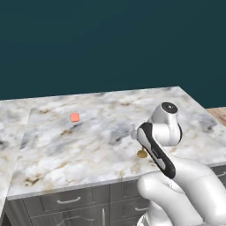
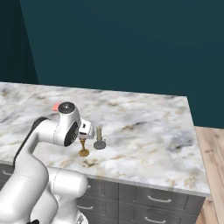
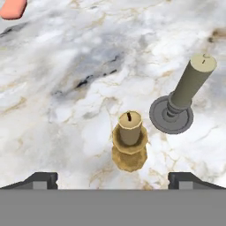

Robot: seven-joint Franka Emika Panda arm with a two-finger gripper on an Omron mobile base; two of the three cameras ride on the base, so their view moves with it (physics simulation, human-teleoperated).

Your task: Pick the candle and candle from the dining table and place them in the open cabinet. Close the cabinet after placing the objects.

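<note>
From the left base view, the white arm bends low over the near edge of the broad white-and-grey marble desk with brown veins. Just the gold foot of the short cream candle on a brass-gold stemmed holder peeps out beside the arm's wrist, and a small orange-red block sits well apart toward the far left corner. Behind is a flat dark teal wall; grey drawers with silver handles run under the desk's front edge.

From the right base view, the brass candle stands near the front edge, directly under the hand, with the cream candle on a grey metal holder just beside it, upright. Wood flooring shows past the desk's right edge.

In the hand view, the pincer is spread wide, empty, its tips either side of the brass candle and above it. The grey candle stands close. I'd worry that a finger clips it on the way down and tips it over, or that a pinch on the narrow wax lets the top-heavy piece swing.
</note>
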